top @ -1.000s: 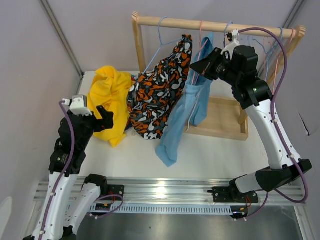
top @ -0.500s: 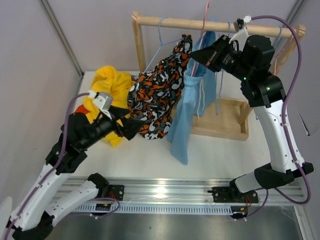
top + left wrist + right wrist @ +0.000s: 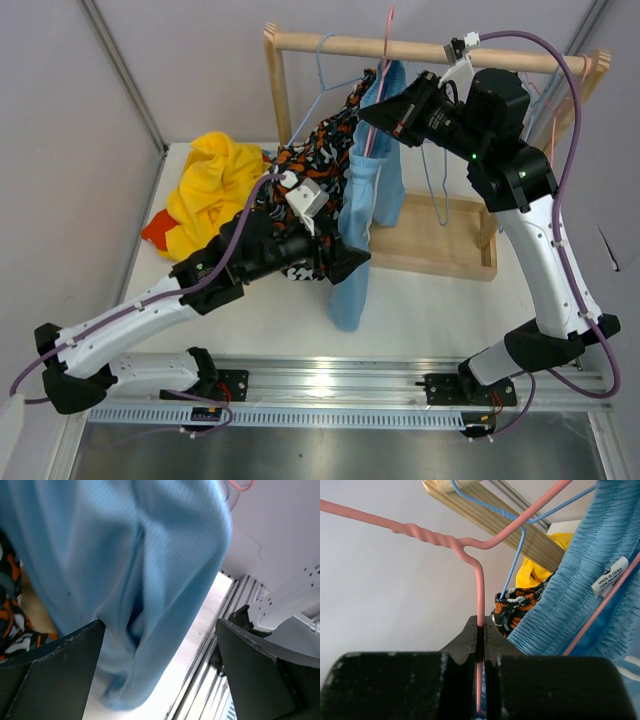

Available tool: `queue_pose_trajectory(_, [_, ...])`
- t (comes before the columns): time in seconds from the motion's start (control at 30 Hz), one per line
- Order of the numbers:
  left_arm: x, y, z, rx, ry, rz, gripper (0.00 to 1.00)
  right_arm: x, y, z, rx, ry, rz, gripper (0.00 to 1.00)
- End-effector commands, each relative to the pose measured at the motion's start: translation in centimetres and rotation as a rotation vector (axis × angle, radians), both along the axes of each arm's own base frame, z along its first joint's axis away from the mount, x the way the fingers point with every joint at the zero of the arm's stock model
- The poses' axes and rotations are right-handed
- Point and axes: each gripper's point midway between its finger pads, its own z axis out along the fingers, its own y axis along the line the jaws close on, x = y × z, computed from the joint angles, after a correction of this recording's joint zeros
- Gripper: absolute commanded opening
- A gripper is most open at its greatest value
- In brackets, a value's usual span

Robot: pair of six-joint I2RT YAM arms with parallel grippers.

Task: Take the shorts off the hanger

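Note:
The light blue shorts [image 3: 362, 215] hang on a pink hanger [image 3: 385, 60] whose hook stands above the wooden rail [image 3: 330, 43]. My right gripper [image 3: 373, 118] is shut on the pink hanger's neck [image 3: 480, 595], with the shorts' waistband [image 3: 590, 590] beside it. My left gripper [image 3: 350, 266] is open, and the hanging light blue shorts [image 3: 125, 555] sit between its fingers [image 3: 50, 675]. The black-orange-white shorts [image 3: 325, 150] hang on a blue hanger [image 3: 318, 75]. The yellow shorts [image 3: 210, 185] and red-orange shorts [image 3: 157, 228] lie on the table at the left. The dark blue cartoon pair is out of view.
The wooden rack's base tray [image 3: 455, 245] stands at the back right, with more empty wire hangers [image 3: 437, 190] on the rail. A metal rail [image 3: 330, 380] runs along the table's near edge. Grey walls close in behind and on both sides.
My left arm swung right from the yellow pile to the light blue shorts. My right gripper raised the pink hanger and carried it left along the rail.

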Motion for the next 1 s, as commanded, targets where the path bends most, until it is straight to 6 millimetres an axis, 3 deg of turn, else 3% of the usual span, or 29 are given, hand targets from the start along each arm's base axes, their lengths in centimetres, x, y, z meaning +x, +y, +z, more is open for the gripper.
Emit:
queue_pose_trajectory(0.0, [0.5, -1.5, 4.2, -0.104, -0.080, 0.024, 0.99, -2.3, -1.2, 5.4, 0.086, -0.168, -0.006, 0.00])
queue_pose_trajectory(0.07, [1.3, -2.1, 3.4, -0.083, -0.076, 0.054, 0.92, -2.7, -1.4, 5.6, 0.088, -0.170, -0.002, 0.00])
queue_pose_trajectory(0.17, [2.6, -2.2, 2.6, -0.062, -0.079, 0.128, 0.43, -3.3, -1.7, 5.6, 0.088, -0.166, 0.001, 0.00])
queue_pose_trajectory(0.2, [3.2, -2.6, 2.2, -0.052, -0.078, 0.146, 0.18, -3.4, -1.8, 5.6, 0.089, -0.161, 0.000, 0.00])
queue_pose_trajectory(0.27, [3.9, -2.7, 1.6, -0.037, -0.072, 0.178, 0.00, -3.9, -2.0, 5.5, 0.090, -0.159, 0.000, 0.00])
queue_pose_trajectory(0.33, [3.9, -3.0, 1.1, -0.027, -0.063, 0.189, 0.00, -3.8, -2.1, 5.0, 0.087, -0.150, -0.008, 0.00])
queue_pose_trajectory(0.43, [2.3, -3.2, 0.6, -0.015, -0.069, 0.185, 0.00, -3.7, -2.5, 4.7, 0.082, -0.147, -0.016, 0.00])
queue_pose_trajectory(0.53, [-0.9, -3.4, -1.1, 0.008, -0.063, 0.185, 0.00, -3.2, -3.2, 4.4, 0.083, -0.135, -0.024, 0.00])
queue_pose_trajectory(0.57, [-3.2, -4.0, -2.6, 0.028, -0.051, 0.143, 0.00, -3.0, -3.3, 4.3, 0.083, -0.133, -0.026, 0.00])
queue_pose_trajectory(0.6, [-4.4, -3.9, -2.7, 0.004, -0.033, 0.147, 0.00, -2.8, -3.7, 4.4, 0.085, -0.135, -0.033, 0.00])
queue_pose_trajectory(0.63, [-5.4, -3.9, -5.5, 0.039, -0.022, 0.142, 0.00, -2.8, -3.8, 4.6, 0.087, -0.139, -0.034, 0.00])
queue_pose_trajectory(0.67, [-8.1, -4.4, -6.2, 0.038, -0.010, 0.094, 0.00, -2.8, -4.0, 4.8, 0.090, -0.142, -0.036, 0.00])
queue_pose_trajectory(0.7, [-8.9, -4.2, -8.4, 0.063, 0.012, 0.114, 0.00, -2.6, -4.3, 4.8, 0.093, -0.142, -0.040, 0.00])
queue_pose_trajectory(0.77, [-11.3, -4.6, -9.6, 0.073, 0.040, 0.094, 0.00, -2.5, -4.4, 4.8, 0.092, -0.141, -0.039, 0.00])
queue_pose_trajectory(0.87, [-12.0, -5.0, -10.8, 0.106, 0.040, 0.107, 0.00, -2.4, -4.7, 4.6, 0.093, -0.130, -0.043, 0.00])
queue_pose_trajectory(0.93, [-11.6, -5.2, -10.8, 0.118, 0.026, 0.128, 0.00, -2.8, -4.7, 4.6, 0.102, -0.127, -0.037, 0.00])
queue_pose_trajectory(0.97, [-11.2, -5.3, -9.8, 0.111, 0.011, 0.144, 0.00, -2.9, -4.8, 4.7, 0.109, -0.127, -0.034, 0.00])
